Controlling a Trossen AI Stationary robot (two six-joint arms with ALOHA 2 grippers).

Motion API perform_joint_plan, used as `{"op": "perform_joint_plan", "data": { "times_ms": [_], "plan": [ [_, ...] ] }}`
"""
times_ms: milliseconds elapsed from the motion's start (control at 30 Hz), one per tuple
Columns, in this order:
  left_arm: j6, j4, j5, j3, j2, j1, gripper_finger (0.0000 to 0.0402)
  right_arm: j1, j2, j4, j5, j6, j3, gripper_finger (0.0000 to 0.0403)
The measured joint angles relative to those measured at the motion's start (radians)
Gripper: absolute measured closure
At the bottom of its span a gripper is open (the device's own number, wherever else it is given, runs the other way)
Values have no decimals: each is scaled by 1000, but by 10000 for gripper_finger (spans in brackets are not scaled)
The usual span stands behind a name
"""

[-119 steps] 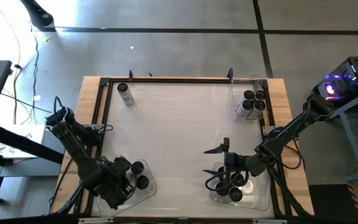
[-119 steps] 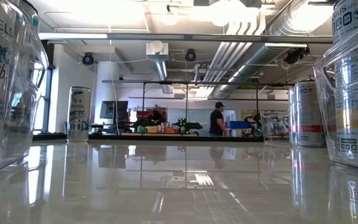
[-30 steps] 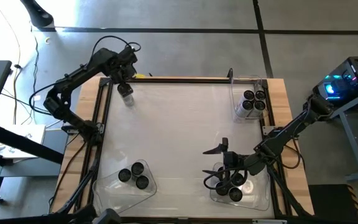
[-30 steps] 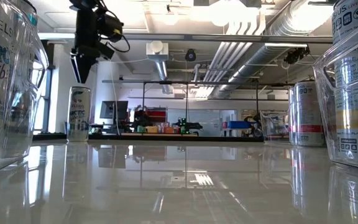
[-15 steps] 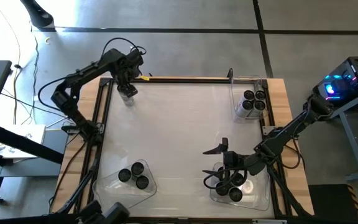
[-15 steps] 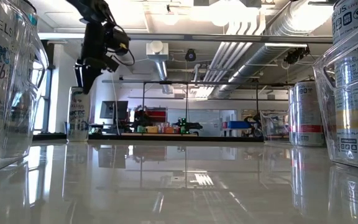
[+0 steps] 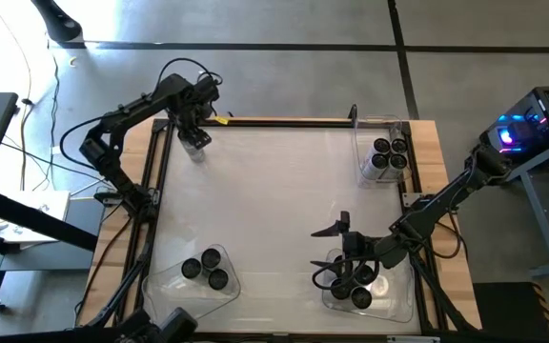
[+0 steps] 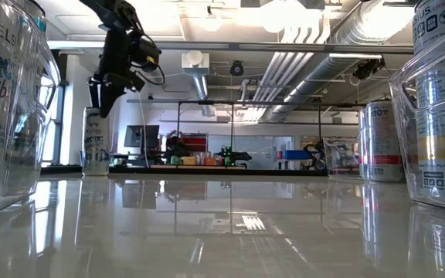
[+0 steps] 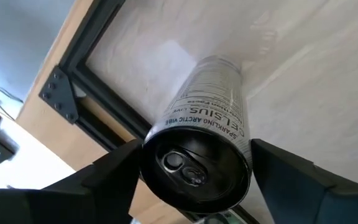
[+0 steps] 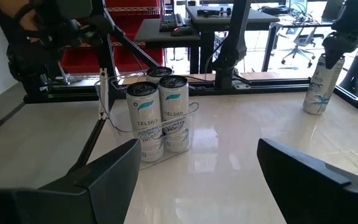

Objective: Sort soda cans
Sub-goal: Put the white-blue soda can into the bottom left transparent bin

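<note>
One soda can (image 7: 193,145) stands upright and alone on the tabletop, near the table's far left corner. My left gripper (image 9: 194,149) points down over it, with one finger on either side of the can's dark top (image 9: 194,168). The low view shows the fingertips (image 8: 99,106) level with the top of the can (image 8: 96,143). My right gripper (image 7: 337,227) hangs open and level over the table near the right near bin, with nothing between its fingers. The other soda cans stand in clear bins. My left gripper comes from above and tilts a little, so that its two fingers flank the can's upper rim (image 9: 149,144). I cannot tell whether the fingers touch the rim. The can stands upright with its base on the table.
A clear bin at the near left (image 7: 227,291) holds three cans. The far right bin (image 7: 362,152) and the near right bin (image 7: 394,295) hold more. A dark frame (image 7: 255,121) runs along the table's edges. The middle of the table is open white surface.
My left gripper has come across to the lone can from above the near left bin, rolling a little. Its fingertips now reach the level of the can's top. The can has stayed where it was.
</note>
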Motion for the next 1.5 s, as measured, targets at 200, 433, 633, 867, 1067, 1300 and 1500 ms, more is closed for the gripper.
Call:
{"op": "perform_joint_plan", "data": {
  "times_ms": [200, 433, 633, 867, 1067, 1300, 1500],
  "plan": [
    [-76, -28, -1, 2, 0, 18, 159, 0, 0, 0, -7, 2, 0, 85],
    [-178, -138, -16, 43, 3, 0, 159, 0, 0, 0, -10, 0, 0, 85],
    [-276, -145, 176, 66, -68, -86, 159, 0, 0, 0, -10, -8, 0, 85],
    [-448, -155, 243, 63, -140, -347, 159, 0, 0, 0, -9, -24, 0, 85],
    [-630, -151, 257, 63, -135, -613, 160, 0, 0, 0, -19, -23, 0, 85],
    [-797, -146, 253, 63, -82, -834, 160, 0, 0, 3, -31, -20, 0, 85],
    [-880, -113, 251, 63, 4, -942, 158, 0, 0, 8, -35, -8, 0, 85]
  ]
}}
